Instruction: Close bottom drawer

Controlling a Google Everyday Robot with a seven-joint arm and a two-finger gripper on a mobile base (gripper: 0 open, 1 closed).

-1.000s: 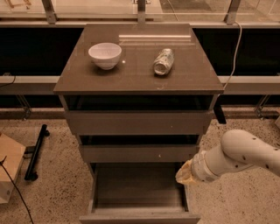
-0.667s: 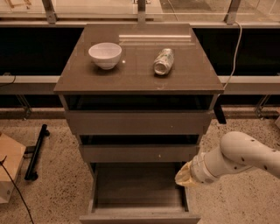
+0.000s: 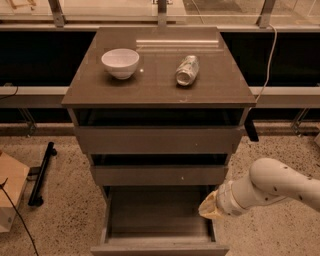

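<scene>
Below the tabletop (image 3: 160,89) front edge the bottom drawer (image 3: 157,214) stands pulled out, gripper (image 3: 212,207) seemingly at its right wall under the front-right corner, open or closed I cannot tell; an off-centre push there could skew and jam the drawer short of shut.

Speckled floor (image 3: 60,210) surrounds the cabinet (image 3: 160,87); behind it, a dark recess (image 3: 35,55) under bright glazing (image 3: 100,7). The pincer (image 3: 210,207) hangs at the cabinet's lower right.
</scene>
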